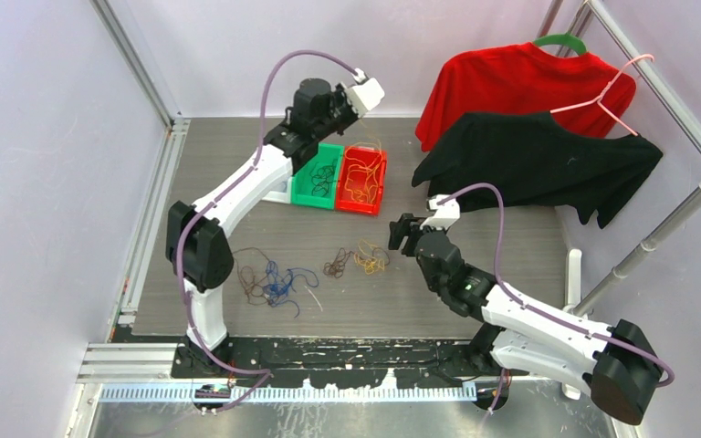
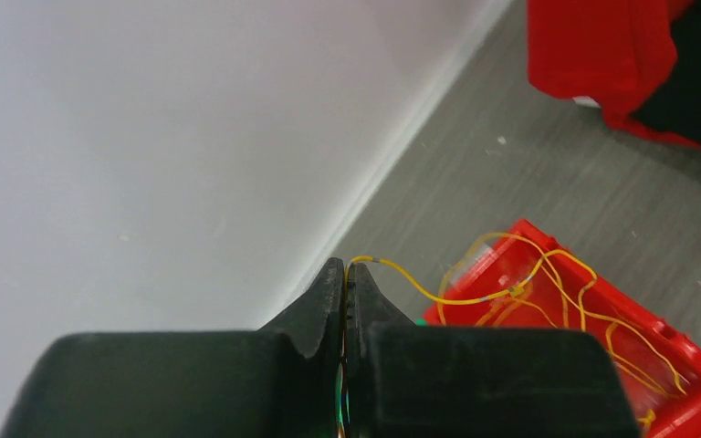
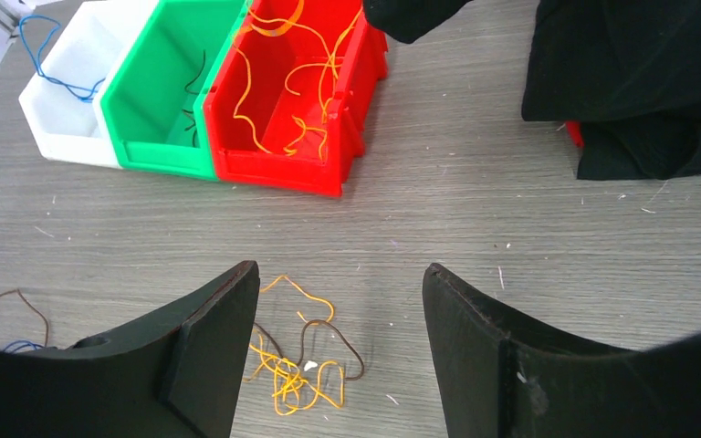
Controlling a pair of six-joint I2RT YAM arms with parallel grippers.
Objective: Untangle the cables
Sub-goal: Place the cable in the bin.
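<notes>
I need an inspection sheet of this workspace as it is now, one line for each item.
Surface: grey wood-grain table.
Job's things: yellow cable runs from red bin; blue-brown tangle and yellow-brown tangle lie on table; green bin holds dark wires, white bin a blue wire.
Clutter: red shirt, black shirt, pink hanger at far right.
Grippers: left gripper shut on yellow cable; right gripper open, aimed at yellow-brown tangle.
Cables: purple leads loop along both arms.
Surroundings: white walls, metal rail.

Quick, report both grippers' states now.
Left gripper: shut on a yellow cable.
Right gripper: open, holding nothing, above a small cable tangle.
</notes>
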